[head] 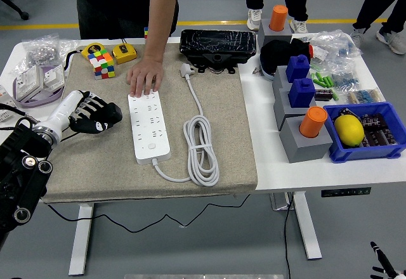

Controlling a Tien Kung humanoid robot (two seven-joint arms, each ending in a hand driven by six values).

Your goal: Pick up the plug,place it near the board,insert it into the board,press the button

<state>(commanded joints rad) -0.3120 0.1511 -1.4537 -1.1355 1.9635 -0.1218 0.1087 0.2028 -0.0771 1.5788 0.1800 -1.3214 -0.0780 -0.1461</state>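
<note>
1. While the left robot hand [95, 117] lies low over the mat [95, 165], left of the board [149, 125], its black fingers [108, 115] are curled around a black plug and hold it.
2. A person's hand [146, 76] presses flat on the far end of the board.
3. The board's own plug [186, 70] is white and lies on the mat near its far edge, just right of that hand; its cable [202, 149] runs toward the near side into a coil beside the board.
</note>
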